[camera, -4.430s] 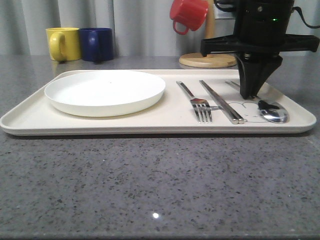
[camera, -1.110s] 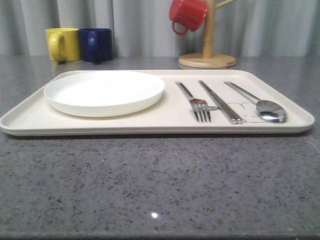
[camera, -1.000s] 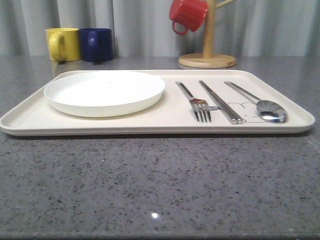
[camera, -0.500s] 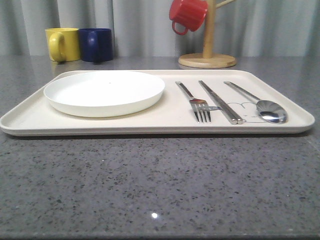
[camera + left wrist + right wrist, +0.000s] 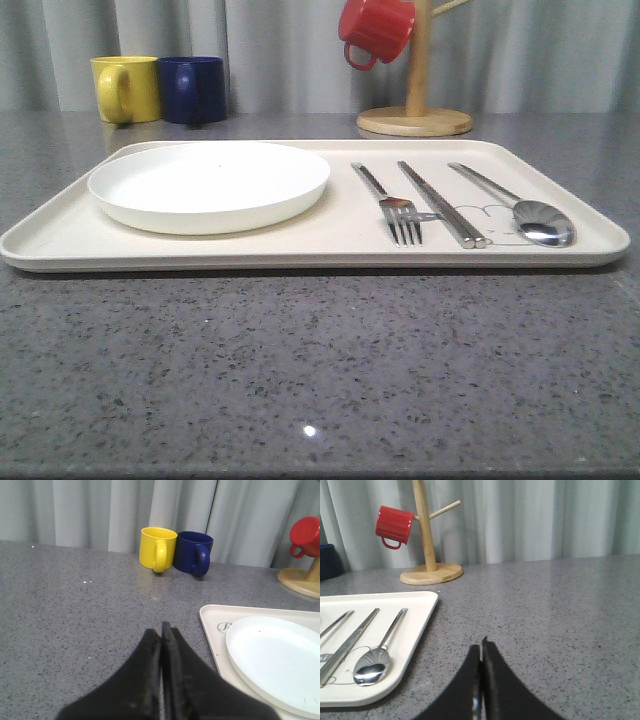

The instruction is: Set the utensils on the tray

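Note:
The cream tray (image 5: pixel 330 240) lies across the grey table. On its right half, side by side, rest a silver fork (image 5: pixel 392 204), a pair of chopsticks (image 5: pixel 440 202) and a spoon (image 5: pixel 520 208). The right wrist view shows the spoon (image 5: pixel 376 657) and chopsticks (image 5: pixel 347 642) on the tray's corner (image 5: pixel 415 630). My right gripper (image 5: pixel 481 647) is shut and empty over bare table beside that corner. Off the tray's other side, my left gripper (image 5: pixel 161 630) is shut and empty over the table, near the tray's edge (image 5: pixel 212 630).
A round white plate (image 5: pixel 208 183) fills the tray's left half. A yellow mug (image 5: pixel 126 87) and a dark blue mug (image 5: pixel 194 88) stand at the back left. A wooden mug tree (image 5: pixel 415 110) with a red mug (image 5: pixel 376 30) stands at the back right.
The right arm that stood over the spoon 4.4 s ago has left the front view. Over the last second nothing on the tray has moved.

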Controlling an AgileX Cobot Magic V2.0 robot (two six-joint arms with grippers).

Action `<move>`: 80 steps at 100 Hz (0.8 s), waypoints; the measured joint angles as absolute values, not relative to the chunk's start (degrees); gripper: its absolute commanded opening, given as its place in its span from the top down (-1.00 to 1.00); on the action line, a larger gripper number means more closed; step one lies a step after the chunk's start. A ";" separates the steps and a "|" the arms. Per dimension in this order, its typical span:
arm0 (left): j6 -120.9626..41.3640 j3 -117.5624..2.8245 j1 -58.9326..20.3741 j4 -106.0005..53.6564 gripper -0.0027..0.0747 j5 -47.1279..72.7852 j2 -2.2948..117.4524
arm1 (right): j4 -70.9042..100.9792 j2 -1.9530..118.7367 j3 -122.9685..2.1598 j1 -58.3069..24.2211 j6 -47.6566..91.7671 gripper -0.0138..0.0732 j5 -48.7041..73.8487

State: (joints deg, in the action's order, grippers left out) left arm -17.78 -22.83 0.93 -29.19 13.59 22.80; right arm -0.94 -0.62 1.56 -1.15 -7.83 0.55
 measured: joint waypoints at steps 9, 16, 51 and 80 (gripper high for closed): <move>-17.78 -22.83 0.93 -29.19 0.98 13.59 22.80 | -0.94 -0.62 1.56 -1.15 -7.73 0.84 0.43; -17.78 -22.83 0.93 -29.19 0.98 13.59 22.80 | -0.94 -0.62 1.56 -1.15 -7.73 0.84 0.00; -17.78 -22.83 0.93 -29.19 0.98 13.59 22.80 | -0.94 -0.62 1.56 -1.15 -7.73 0.84 0.00; -17.78 -22.83 0.93 -29.19 0.98 13.59 22.80 | -0.94 -0.62 1.56 -1.15 -7.73 0.84 0.00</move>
State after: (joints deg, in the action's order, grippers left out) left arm -17.78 -22.83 0.93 -29.19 13.59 22.80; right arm -0.94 -0.62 1.56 -1.15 -7.73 0.00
